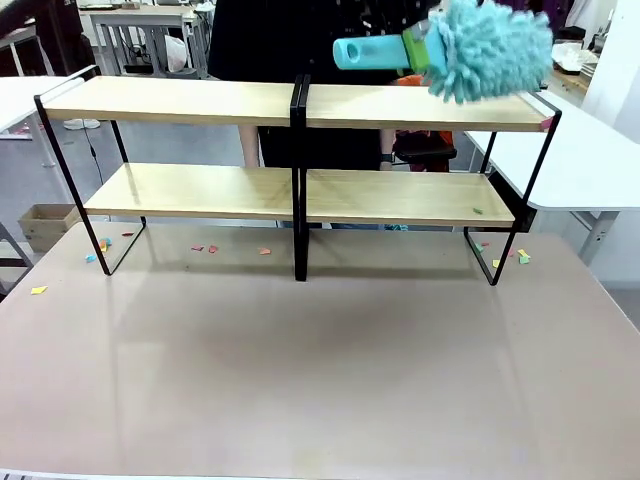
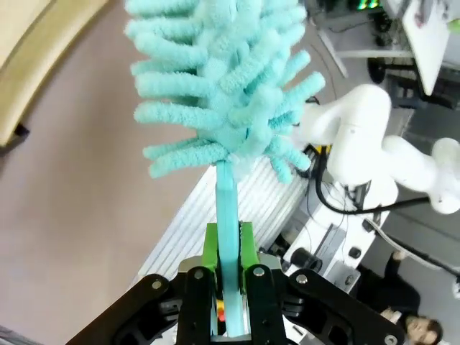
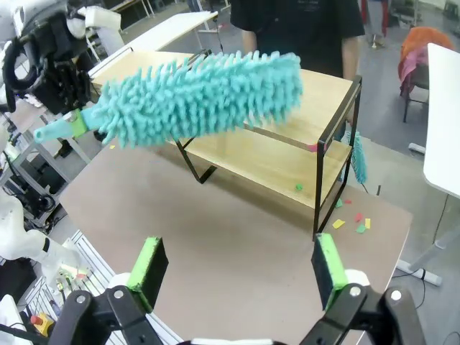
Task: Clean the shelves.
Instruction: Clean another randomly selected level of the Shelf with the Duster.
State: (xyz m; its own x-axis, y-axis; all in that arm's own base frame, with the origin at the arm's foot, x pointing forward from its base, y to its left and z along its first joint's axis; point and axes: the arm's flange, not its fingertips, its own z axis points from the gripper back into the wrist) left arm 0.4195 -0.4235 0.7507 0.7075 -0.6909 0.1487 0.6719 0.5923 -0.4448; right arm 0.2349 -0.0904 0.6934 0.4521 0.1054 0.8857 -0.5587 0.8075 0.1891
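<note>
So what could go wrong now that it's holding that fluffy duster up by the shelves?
The left gripper pinches the duster only by its thin handle, so pushing on a board might twist it loose. Its fluffy head could snag on the black frame of the shelves. Sweeping might knock the green scrap from the lower board down among those already on the table.

White table (image 1: 590, 160), grey floor (image 1: 185, 145), cardboard box (image 1: 45, 226)

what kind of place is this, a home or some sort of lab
Most likely a robotics lab or test room, not a home: a white robot arm stands by a slotted metal frame, plain white tables stand around, and the shelves sit on a work table.
</note>
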